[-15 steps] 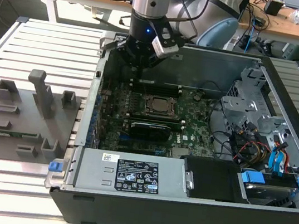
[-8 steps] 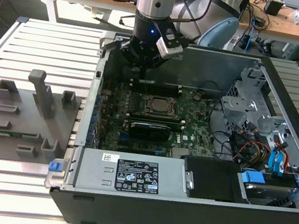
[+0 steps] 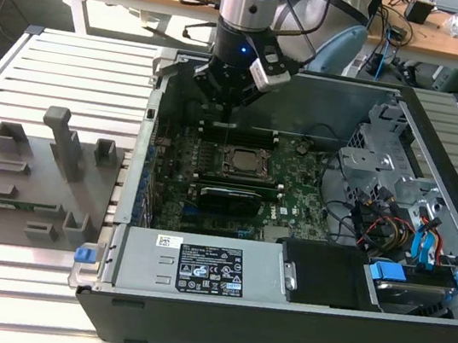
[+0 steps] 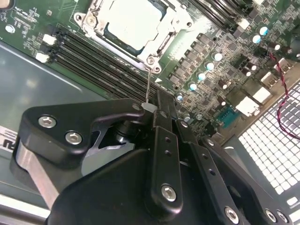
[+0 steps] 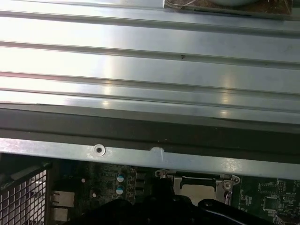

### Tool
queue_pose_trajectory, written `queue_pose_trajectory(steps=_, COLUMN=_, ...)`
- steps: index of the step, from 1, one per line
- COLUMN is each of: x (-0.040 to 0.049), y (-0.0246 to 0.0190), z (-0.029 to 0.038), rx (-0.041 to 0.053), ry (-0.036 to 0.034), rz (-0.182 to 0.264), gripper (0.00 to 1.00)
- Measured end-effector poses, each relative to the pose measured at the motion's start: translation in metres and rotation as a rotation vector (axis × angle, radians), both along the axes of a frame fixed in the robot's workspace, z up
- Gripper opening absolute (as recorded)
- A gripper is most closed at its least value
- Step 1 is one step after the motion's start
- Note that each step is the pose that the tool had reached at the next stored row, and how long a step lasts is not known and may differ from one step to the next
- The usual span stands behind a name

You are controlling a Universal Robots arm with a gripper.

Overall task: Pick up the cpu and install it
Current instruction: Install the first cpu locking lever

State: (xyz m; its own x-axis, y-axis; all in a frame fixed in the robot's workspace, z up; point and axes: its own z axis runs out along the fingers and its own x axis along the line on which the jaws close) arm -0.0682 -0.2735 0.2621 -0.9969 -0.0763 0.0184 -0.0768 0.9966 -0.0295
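**End effector over open case, cpu seated in socket**

End effector (image 3: 226, 106) hanging inside open computer case (image 3: 274, 333), over motherboard (image 3: 294, 200), just short of socket (image 3: 241, 162) on the side toward the case's far wall. Black linkage fingers (image 4: 161, 140) drawn together in second wrist view, closed, nothing clamped between them as far as visible; thin wire-like lever (image 4: 148, 84) rising from the socket corner up to the fingertip area, contact hard to confirm. Cpu (image 4: 129, 21) lying flat in the socket under the metal retention frame (image 4: 164, 40), pale silvery top showing through the frame opening, below and ahead of the end effector, apart from it. Same cpu (image 3: 242, 161) in exterior view at board centre, just beyond the end effector tip toward the case's near wall. In first wrist view, cpu (image 5: 199, 190) partly seen in the frame past the dark end effector body (image 5: 159, 208). Black memory slots (image 4: 101, 61) running alongside the socket, between it and the end effector. Graphics card (image 3: 229, 197) past the socket, further from the end effector. Power supply (image 3: 201, 269) with label along the near case wall. Drive bay with blue tabs (image 3: 386, 271) well off to the exterior view's right. Grey fixture blocks (image 3: 33, 181) on ribbed metal desk (image 3: 73, 62), well apart from the end effector, outside the case at the exterior view's left.
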Motion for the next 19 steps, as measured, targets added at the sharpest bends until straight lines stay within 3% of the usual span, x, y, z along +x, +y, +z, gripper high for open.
queue_pose_trajectory(steps=13, x=0.0128, y=0.0000, z=0.0000, rx=0.0000, ry=0.0002, rz=0.000, gripper=0.11)
queue_pose_trajectory(steps=19, x=0.0139, y=0.0000, z=0.0000, rx=0.0000, ry=0.0002, rz=0.000, gripper=0.11)
